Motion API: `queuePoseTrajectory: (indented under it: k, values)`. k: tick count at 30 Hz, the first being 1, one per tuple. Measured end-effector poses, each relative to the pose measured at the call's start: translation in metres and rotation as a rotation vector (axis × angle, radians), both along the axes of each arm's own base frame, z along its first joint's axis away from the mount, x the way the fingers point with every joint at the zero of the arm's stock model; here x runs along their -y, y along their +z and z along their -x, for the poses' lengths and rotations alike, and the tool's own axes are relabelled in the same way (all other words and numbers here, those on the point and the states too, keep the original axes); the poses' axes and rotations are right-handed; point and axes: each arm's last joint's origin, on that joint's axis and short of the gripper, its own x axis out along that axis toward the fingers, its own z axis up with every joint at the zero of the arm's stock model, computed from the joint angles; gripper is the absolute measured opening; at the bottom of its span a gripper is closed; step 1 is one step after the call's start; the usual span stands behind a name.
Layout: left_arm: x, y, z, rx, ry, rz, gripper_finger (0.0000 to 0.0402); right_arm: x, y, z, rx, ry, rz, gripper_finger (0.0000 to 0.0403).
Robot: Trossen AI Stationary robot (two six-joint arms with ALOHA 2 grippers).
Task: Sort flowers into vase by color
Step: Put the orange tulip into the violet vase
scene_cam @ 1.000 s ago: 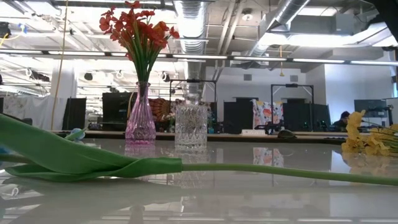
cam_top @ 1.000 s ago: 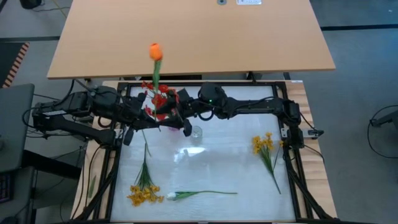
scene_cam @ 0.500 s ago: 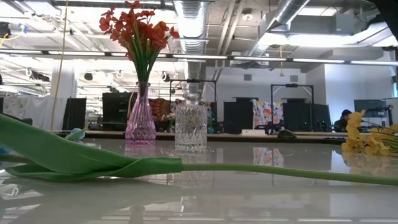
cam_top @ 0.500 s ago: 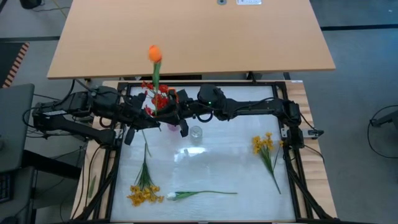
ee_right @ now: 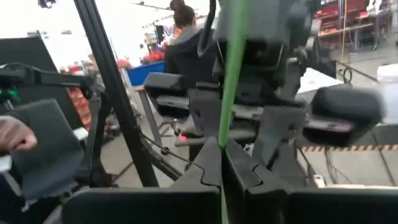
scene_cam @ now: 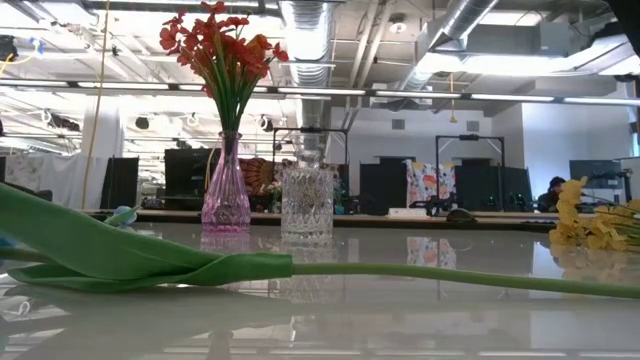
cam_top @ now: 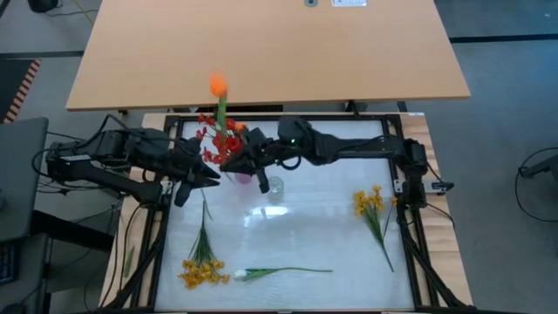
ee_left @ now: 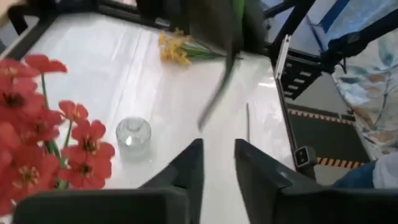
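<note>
An orange tulip bud (cam_top: 217,85) stands on a long green stem (ee_right: 233,62) above the table's far left, with my right gripper (ee_right: 222,146) shut on the stem. My left gripper (ee_left: 219,155) stands open just to its left with nothing between the fingers. Below them a pink vase (scene_cam: 226,190) holds red sprays (cam_top: 222,139), and an empty clear glass vase (cam_top: 275,185) stands on its base beside it. Two yellow bunches (cam_top: 202,272) (cam_top: 368,202) and a white tulip (cam_top: 242,275) lie flat on the white table. My right gripper pinches the tulip's green stem (ee_right: 227,124) between its two fingers, well below the bud. The fingers come level from the table's right and lie across the stem. The tulip stands about upright, bud up, lifted clear of the table.
Black frame rails (cam_top: 410,227) run along the table's edges. A wooden tabletop (cam_top: 261,52) lies beyond the far edge. In the right wrist view a person (ee_right: 186,43) stands in the room behind, and a hand (ee_right: 12,137) shows at the side.
The orange tulip's bud has shifted a little toward the table's near side, and its stem now stands closer to the red sprays. Both arms have stayed by the pink vase.
</note>
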Motion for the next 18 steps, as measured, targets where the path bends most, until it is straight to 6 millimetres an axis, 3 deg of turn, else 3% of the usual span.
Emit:
queuePoseTrajectory:
  k: [5, 9, 12, 18]
  values:
    - [0.002, 0.001, 0.021, -0.025, -0.005, 0.053, 0.0129, 0.001, 0.008, 0.024, -0.035, -0.006, 0.184, 0.0020]
    - [0.001, -0.005, 0.041, -0.014, 0.082, 0.012, 0.0141, 0.003, -0.016, 0.047, -0.035, -0.008, 0.217, 0.0020]
    - [0.002, -0.023, 0.044, -0.005, 0.105, -0.033, 0.0141, 0.006, -0.047, 0.056, 0.024, -0.045, 0.160, 0.0020]
    - [0.008, -0.090, 0.031, -0.113, 0.075, -0.079, 0.0142, -0.003, -0.086, 0.051, 0.162, -0.147, 0.221, 0.0020]
